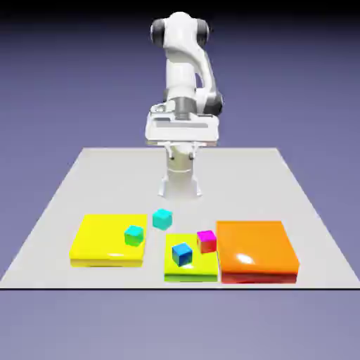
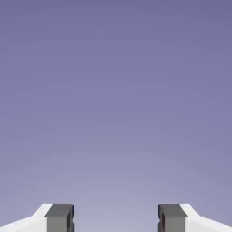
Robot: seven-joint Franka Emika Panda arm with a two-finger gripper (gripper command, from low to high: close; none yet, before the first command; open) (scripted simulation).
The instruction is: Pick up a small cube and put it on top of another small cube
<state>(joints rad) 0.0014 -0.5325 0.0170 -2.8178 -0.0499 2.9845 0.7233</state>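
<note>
The small cube [image 1: 162,219], plain cyan, rests on the grey table just behind the gap between the yellow slab and the lime slab. Three other little cubes lie near it: a cyan-topped one with green sides [image 1: 133,235] on the yellow slab, a blue one [image 1: 182,254] on the lime slab, and a magenta one [image 1: 206,240] at the lime slab's right rear corner. My gripper [image 1: 181,150] hangs high above the table's far side, well away from all the cubes. In the hand view the gripper [image 2: 115,218] is open, with only the plain backdrop between its fingertips.
A flat yellow slab [image 1: 98,242] lies toward the exterior view's left, a lime slab [image 1: 200,267] in the middle, and a thicker orange slab [image 1: 256,249] toward the right. All three sit close to the table's near edge [image 1: 176,287].
</note>
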